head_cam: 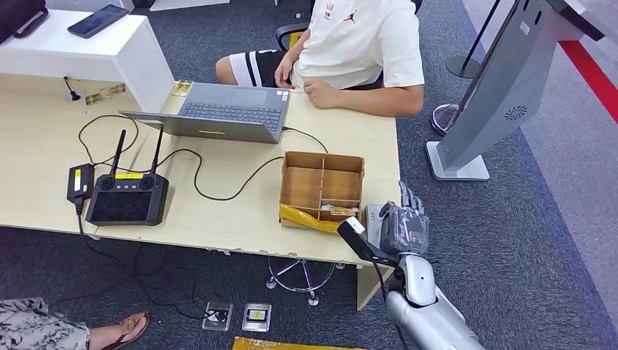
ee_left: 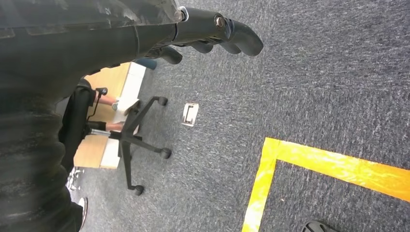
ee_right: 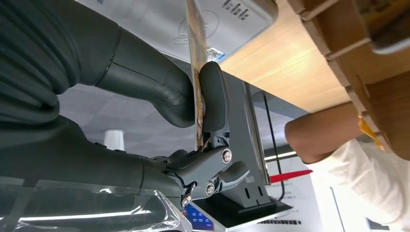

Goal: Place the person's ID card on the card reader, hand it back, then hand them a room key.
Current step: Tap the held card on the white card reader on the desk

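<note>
My right hand [head_cam: 404, 226] hovers at the table's front right corner, over the white card reader [head_cam: 373, 216]. In the right wrist view its thumb [ee_right: 145, 79] and a finger [ee_right: 213, 96] pinch the ID card [ee_right: 196, 58], seen edge-on, right beside the card reader [ee_right: 232, 17]. I cannot tell whether the card touches it. The person [head_cam: 361, 51] in a white shirt sits across the table, forearm resting on its far edge. A compartmented cardboard box [head_cam: 322, 188] beside the reader holds a few small cards [head_cam: 339, 211]. My left hand [ee_left: 212, 31] hangs over the carpet, holding nothing.
A grey laptop [head_cam: 226, 109] lies open before the person, its cable running past the box. A black remote controller [head_cam: 127, 198] with antennas sits at the left. A grey kiosk [head_cam: 503, 87] stands right of the table. An office chair [ee_left: 130, 140] and yellow floor tape [ee_left: 333, 166] are nearby.
</note>
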Robot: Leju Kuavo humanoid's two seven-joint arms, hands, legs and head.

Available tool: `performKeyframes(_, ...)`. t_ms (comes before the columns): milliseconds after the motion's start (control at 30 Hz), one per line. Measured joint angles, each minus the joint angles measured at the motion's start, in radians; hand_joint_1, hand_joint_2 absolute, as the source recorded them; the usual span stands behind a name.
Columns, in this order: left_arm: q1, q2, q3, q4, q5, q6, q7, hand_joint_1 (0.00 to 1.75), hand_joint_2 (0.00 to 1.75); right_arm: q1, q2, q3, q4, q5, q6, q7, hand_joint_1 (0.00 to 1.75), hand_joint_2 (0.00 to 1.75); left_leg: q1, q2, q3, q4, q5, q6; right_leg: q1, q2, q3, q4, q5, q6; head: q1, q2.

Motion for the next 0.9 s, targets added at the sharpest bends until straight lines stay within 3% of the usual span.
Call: performKeyframes(900,-0.001,-0.005,0.000,0.008,0.020,0.000,-0.012,0.00,1.75,-0.003,0.002,-0.016,0.025,0.013,-0.031,-0.034,1.75,1.75,0.000,0.000,0.001,0.000,0.000,0.000,0.000,0.000,0.002,0.000,0.000,0.000,0.000,0.000)
